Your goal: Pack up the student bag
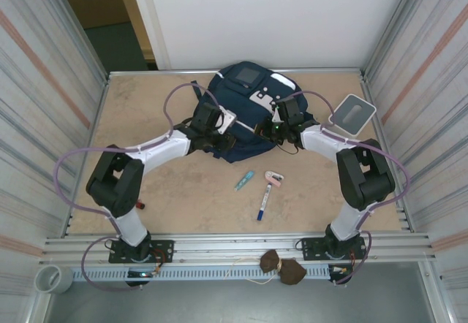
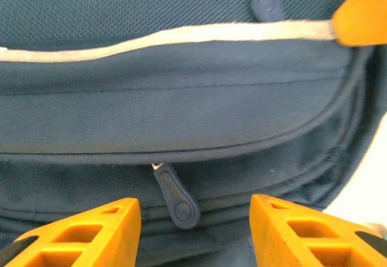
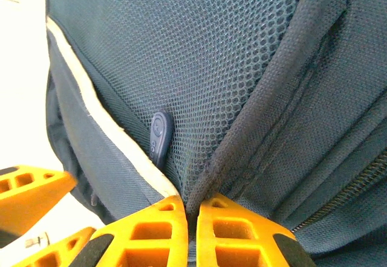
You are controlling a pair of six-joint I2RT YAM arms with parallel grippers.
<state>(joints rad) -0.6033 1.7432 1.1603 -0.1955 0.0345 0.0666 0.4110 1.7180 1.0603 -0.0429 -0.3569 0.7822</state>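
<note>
The student bag (image 1: 245, 96) is a big navy-blue backpack lying at the back middle of the table. My left gripper (image 1: 221, 131) hangs over its left front and my right gripper (image 1: 276, 129) over its right front. In the left wrist view the left gripper (image 2: 195, 231) is open. A dark zipper pull (image 2: 175, 197) lies loose on the bag (image 2: 181, 98) between the fingers, touching neither. In the right wrist view the right gripper (image 3: 190, 218) is shut, pinching a ridge of the bag's fabric (image 3: 211, 49) beside the pale stripe (image 3: 109, 128) and a second zipper pull (image 3: 159, 137).
On the table in front of the bag lie a small teal item (image 1: 244, 180), a pink-and-white item (image 1: 273, 177) and a blue marker (image 1: 262, 206). A grey-and-white tray (image 1: 353, 112) sits at the back right. Striped curtains close in both sides.
</note>
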